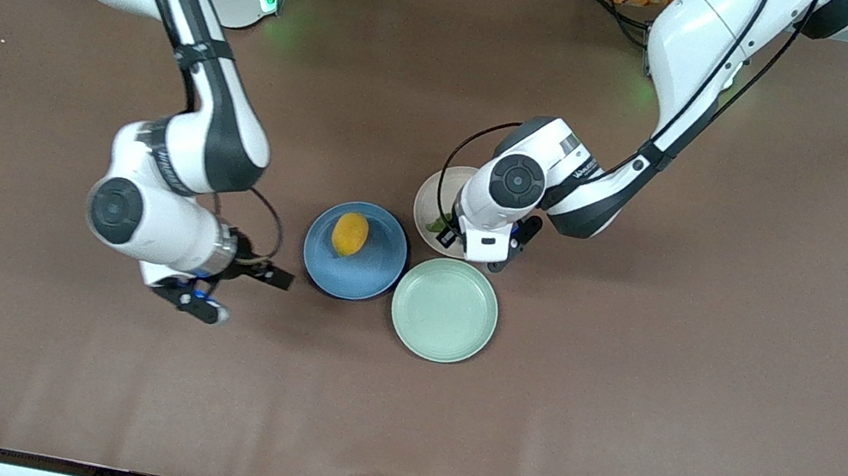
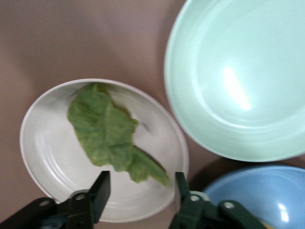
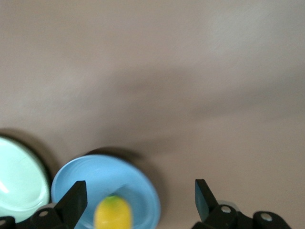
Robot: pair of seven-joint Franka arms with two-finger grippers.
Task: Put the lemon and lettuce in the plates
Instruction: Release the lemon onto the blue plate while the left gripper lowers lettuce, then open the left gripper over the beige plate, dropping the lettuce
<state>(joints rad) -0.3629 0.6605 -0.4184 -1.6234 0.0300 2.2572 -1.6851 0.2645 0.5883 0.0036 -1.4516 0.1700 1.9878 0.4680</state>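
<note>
Brown table (image 1: 715, 368) carries blue plate (image 1: 374, 273), beige plate (image 1: 428, 197), mint plate (image 1: 444, 310)

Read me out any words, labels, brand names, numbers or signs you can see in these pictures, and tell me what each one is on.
No text can be read.
Left arm's wrist housing, above the beige plate: a dark printed mark, too small to read.
Right arm's wrist joint: faint grey lettering, too blurred to read.
Lemon, lettuce, blue plate, mint-green plate: no markings.
</note>
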